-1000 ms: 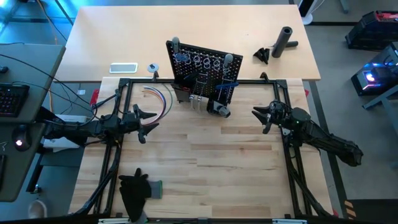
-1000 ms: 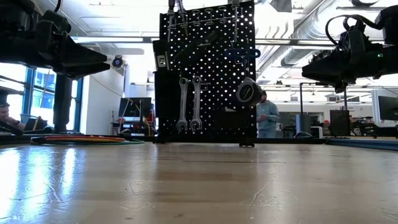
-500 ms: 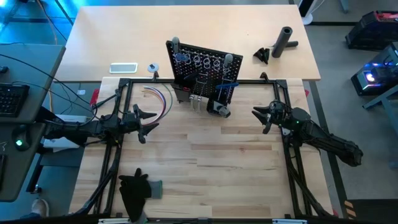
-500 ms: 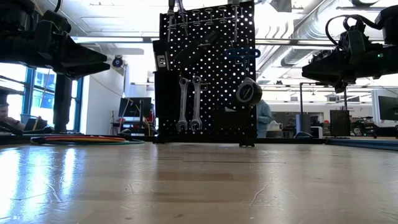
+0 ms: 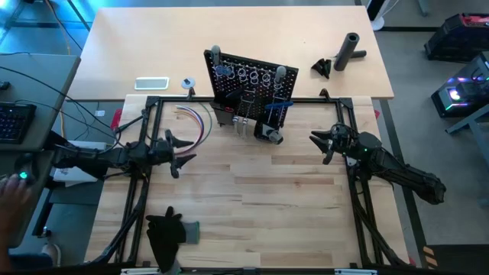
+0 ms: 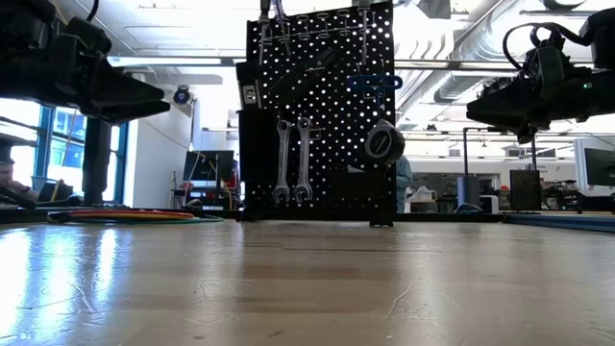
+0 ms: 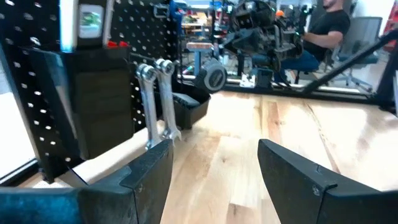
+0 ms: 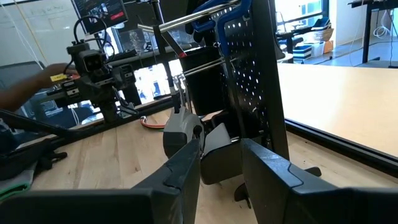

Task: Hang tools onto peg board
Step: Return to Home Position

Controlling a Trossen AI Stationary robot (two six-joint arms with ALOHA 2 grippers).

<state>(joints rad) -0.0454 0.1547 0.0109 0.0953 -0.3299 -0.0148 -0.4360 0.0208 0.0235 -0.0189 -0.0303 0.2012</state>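
From above, tools on the peg board are too small to identify.

Pale butcher-block bench front and centre, a smoother tan tabletop butting against its far edge. Grey floor off to the right, and a blue-lit box glowing there. On the left, a dark desk with a keyboard. Down low, bright windows, a white pillar, and exposed pipes across the ceiling. A person sits beyond the bench, and a white board with faint writing is on the wall.
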